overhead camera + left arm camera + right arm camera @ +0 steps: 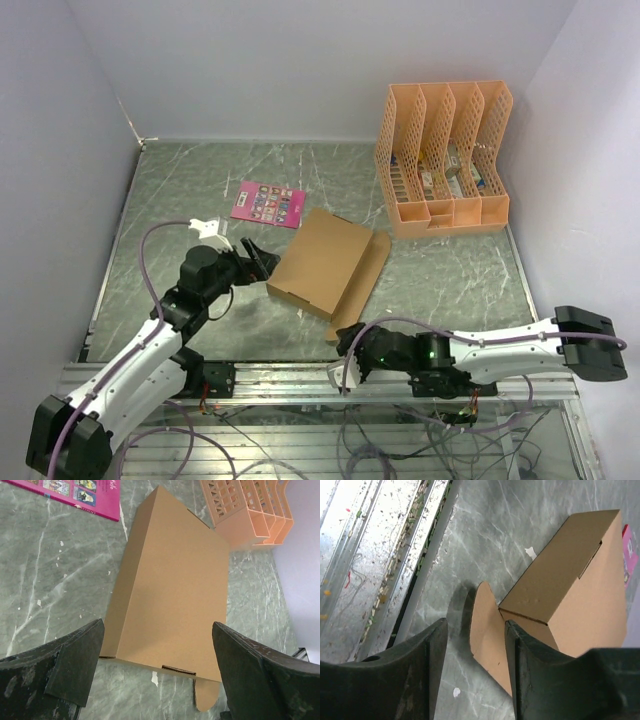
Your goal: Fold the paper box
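Observation:
The paper box is a closed, shallow brown cardboard shape lying slantwise mid-table, with a long flap spread flat along its right side. My left gripper stands wide open at the box's near-left end. In the left wrist view the box lies just ahead of the gripper, its near edge between the two fingers, apart from both. My right gripper is at the flap's near end. In the right wrist view the rounded flap tab lies on the table between the parted jaws of the gripper, which are not closed on it.
An orange lattice file organizer stands at the back right. A pink printed card lies flat behind the box. A metal rail runs along the near table edge, close under the right gripper. White walls enclose the table.

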Robot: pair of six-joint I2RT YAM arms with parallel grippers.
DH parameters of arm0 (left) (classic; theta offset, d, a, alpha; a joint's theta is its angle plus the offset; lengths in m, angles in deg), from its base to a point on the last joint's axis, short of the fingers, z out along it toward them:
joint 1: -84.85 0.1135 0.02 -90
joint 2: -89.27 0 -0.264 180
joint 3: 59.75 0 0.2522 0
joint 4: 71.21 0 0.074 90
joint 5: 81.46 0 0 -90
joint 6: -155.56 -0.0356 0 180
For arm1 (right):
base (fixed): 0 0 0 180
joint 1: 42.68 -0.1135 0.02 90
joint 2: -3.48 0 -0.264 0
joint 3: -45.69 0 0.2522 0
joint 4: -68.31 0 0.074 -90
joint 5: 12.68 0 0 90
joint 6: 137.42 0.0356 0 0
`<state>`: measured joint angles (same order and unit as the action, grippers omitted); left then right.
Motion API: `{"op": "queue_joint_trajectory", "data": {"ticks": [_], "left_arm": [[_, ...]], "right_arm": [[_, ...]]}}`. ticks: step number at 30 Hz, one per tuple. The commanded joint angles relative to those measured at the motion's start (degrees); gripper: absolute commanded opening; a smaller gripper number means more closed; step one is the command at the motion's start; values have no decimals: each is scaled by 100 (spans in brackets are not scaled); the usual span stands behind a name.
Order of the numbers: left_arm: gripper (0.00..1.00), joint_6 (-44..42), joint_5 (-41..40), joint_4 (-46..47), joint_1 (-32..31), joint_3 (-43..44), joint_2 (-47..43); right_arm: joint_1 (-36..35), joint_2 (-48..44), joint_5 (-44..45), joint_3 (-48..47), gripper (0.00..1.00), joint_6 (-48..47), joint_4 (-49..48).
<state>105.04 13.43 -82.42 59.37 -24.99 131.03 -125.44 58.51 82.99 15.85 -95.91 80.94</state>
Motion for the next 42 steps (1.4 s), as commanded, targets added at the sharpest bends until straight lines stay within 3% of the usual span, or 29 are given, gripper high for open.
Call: {"op": "queue_joint_trajectory", "data": {"ticks": [1,5,16,25,30,32,37,40,42], "left_arm": [[100,-25,67,442,7,-119,65],[100,-27,101,589,7,-249,125],[100,-94,322,1022,1,-284,718],[97,-61,545,1411,-1,-367,1133],[97,-171,472,1256,6,-422,997],[97,-207,473,1219,-1,-444,1024],[97,-249,469,1300,5,-498,1159],[97,-203,491,1478,-1,-487,1303],[96,-177,507,1612,-1,-461,1438]], "right_arm": [[-280,344,892,358,45,315,-1525],[-330,840,1104,477,34,566,-2054],[-390,1370,1147,942,30,377,-3147],[-371,2170,1309,718,24,450,-3694],[-343,2603,1452,555,11,508,-3926],[-337,2561,1526,543,0,537,-3874],[-339,1733,1641,474,0,932,-2908],[-342,936,1374,442,0,1355,-2010],[-335,610,1103,456,0,1389,-1912]]}}
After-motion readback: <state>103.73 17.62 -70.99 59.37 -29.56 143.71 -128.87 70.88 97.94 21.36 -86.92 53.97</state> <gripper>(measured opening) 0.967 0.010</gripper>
